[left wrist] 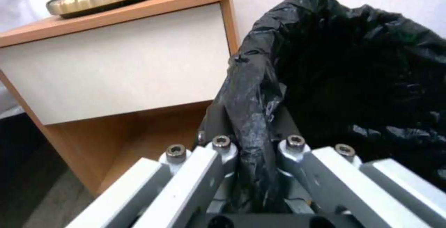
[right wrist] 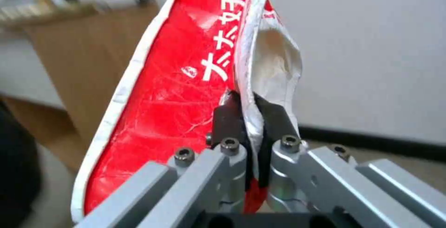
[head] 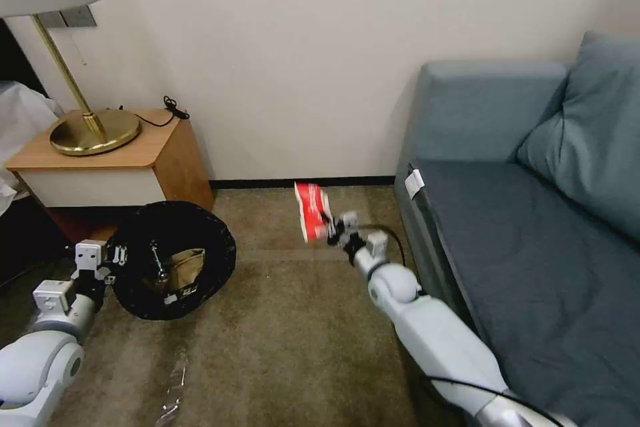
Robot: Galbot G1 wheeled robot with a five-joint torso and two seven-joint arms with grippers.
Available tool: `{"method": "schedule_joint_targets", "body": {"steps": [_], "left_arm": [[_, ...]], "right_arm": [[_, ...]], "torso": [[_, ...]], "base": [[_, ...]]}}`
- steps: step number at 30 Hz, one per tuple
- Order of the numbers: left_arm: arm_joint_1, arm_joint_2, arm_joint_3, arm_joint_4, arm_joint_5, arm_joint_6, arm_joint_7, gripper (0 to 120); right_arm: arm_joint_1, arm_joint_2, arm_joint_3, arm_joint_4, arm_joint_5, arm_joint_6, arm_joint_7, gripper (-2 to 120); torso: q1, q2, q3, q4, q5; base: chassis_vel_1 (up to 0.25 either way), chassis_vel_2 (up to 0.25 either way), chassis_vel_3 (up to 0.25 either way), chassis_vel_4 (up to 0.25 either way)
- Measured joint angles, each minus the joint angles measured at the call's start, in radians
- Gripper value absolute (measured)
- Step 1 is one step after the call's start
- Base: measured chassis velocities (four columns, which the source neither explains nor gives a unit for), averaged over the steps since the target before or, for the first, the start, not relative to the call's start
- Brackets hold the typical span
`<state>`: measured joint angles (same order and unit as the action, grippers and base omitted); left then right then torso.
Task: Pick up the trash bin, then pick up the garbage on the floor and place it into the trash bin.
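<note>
The right gripper (head: 333, 225) pinches the light, floppy wrapper (head: 312, 211) by its edge, while the left gripper (head: 115, 259) clamps the bin (head: 175, 259) rim, seemingly firmly.

Red-and-white wrapper (head: 312, 211), black-lined trash bin (head: 175, 259), grey-brown floor (head: 287, 333)

Trash bin (head: 175, 260): liner showing as thin black plastic, crinkled, faintly glossy.
Red-and-white wrapper (head: 312, 211): looking like shiny creased foil-film, white inside.
Right gripper (right wrist: 251, 116): showing matt grey metal links, black rubbery pads, steel screws.
Floor (head: 293, 320): reading as matt short-pile carpet.
Nightstand (head: 113, 167): smooth wood veneer.
Lamp base (head: 95, 132): gleaming polished brass.
Sofa (head: 533, 227): showing matt woven cloth.
</note>
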<state>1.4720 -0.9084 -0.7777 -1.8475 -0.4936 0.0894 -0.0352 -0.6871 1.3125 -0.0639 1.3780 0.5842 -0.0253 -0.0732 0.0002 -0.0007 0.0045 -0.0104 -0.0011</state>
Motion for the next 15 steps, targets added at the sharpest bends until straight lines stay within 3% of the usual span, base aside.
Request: {"method": "schedule_joint_targets", "body": {"steps": [7, 9, 15], "left_arm": [[-0.016, -0.003, 0.013, 0.018, -0.011, -0.015, 0.000, 4], [-0.021, -0.006, 0.017, 0.024, -0.018, -0.020, 0.002, 4], [-0.031, -0.013, 0.025, 0.033, -0.024, -0.028, 0.002, 4]], "right_arm": [[0.037, 0.020, -0.073, 0.073, 0.128, -0.042, 0.003, 1], [0.051, 0.044, -0.131, 0.117, 0.229, -0.064, -0.007, 1], [0.083, 0.113, -0.222, 0.114, 0.294, -0.075, -0.015, 1]], "torso": [[0.000, 0.000, 0.000, 0.0000, -0.0002], [0.000, 0.000, 0.000, 0.0001, 0.0000], [0.000, 0.000, 0.000, 0.0001, -0.0002]], "base": [[0.000, 0.000, 0.000, 0.000], [0.000, 0.000, 0.000, 0.000], [0.000, 0.000, 0.000, 0.000]]}}
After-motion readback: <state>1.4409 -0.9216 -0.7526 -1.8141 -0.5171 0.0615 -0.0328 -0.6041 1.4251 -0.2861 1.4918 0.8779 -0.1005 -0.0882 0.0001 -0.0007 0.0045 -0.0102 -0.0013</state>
